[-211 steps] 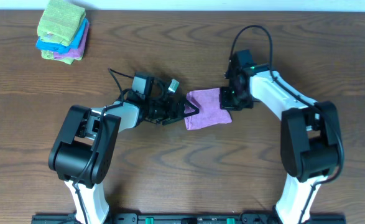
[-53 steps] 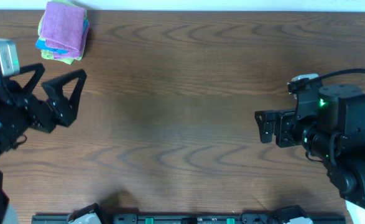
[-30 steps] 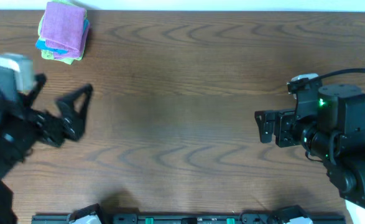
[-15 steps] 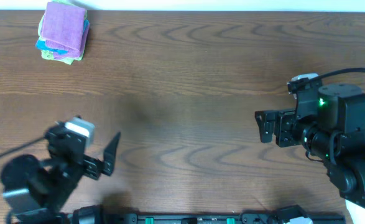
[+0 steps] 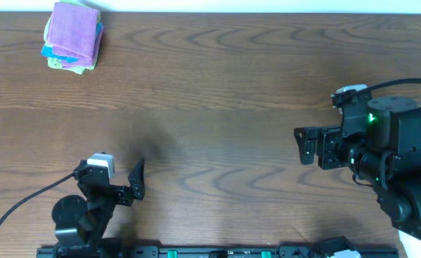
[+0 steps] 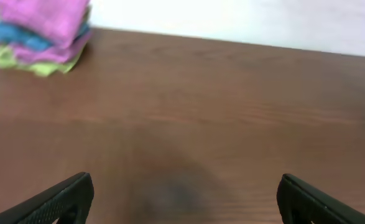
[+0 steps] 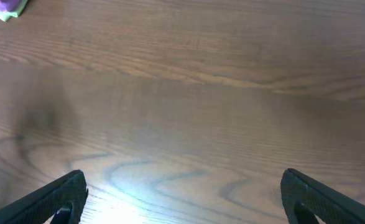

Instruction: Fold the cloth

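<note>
The cloth (image 5: 75,32) lies folded in the far left corner of the wooden table (image 5: 217,86). It is the top layer of a small stack, resting on a green folded cloth (image 5: 51,51), with another green folded cloth (image 5: 54,63) at the bottom. Its edges sit roughly square on the pile, and a purple edge hangs a little over the right side.

Neither arm is near it. The left gripper (image 6: 183,198) is at the near left edge of the table, well apart from the stack. Its fingers (image 6: 63,199) are spread wide with only bare wood between them. In the left wrist view the stack sits far ahead and off to the left, outside the line of the left fingertip. A black cable (image 5: 24,197) trails from this arm toward the left edge.

The right gripper (image 5: 302,145) hovers over the right side of the table and points left, with the whole width of the table between it and the cloth. Its fingers (image 7: 61,198) also stand fully apart and hold nothing. In the right wrist view only a corner of the pile shows, at the far upper left, well beyond the left fingertip. A green light (image 5: 371,118) glows on this arm's wrist housing.
</note>
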Motion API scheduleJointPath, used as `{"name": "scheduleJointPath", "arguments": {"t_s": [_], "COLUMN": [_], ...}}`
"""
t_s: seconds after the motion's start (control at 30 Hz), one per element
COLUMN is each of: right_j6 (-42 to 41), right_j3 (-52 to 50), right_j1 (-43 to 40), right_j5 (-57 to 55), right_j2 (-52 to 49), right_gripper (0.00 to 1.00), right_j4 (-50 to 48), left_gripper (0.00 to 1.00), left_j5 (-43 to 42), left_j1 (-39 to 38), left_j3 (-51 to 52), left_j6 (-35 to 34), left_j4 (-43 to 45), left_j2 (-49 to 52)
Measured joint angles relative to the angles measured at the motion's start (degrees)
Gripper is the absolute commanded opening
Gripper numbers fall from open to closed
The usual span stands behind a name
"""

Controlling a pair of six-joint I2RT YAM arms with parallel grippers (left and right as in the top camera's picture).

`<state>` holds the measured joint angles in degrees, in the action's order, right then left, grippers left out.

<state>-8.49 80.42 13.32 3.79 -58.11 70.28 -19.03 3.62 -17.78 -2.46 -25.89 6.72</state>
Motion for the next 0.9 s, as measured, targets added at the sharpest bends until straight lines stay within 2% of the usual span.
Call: {"name": "scheduleJointPath", "arguments": {"t_s": [0.3, 0.9], "right_j6": [0.0, 0.0], "right_j3": [0.0, 0.0], "right_j1": [0.0, 0.0], "right_j5": [0.0, 0.0], "right_j2": [0.0, 0.0], "right_gripper": [0.99, 0.99], "right_j4": [0.0, 0.0], "left_gripper": [0.95, 0.95], "left_j5": [5.86, 6.62], "left_j1": [0.0, 0.0], "left_j3": [5.46, 9.31], "left_j6": [-6.78, -8.48], "left_j4": [0.22, 0.26], "left_j2": [-5.01, -6.1]}}
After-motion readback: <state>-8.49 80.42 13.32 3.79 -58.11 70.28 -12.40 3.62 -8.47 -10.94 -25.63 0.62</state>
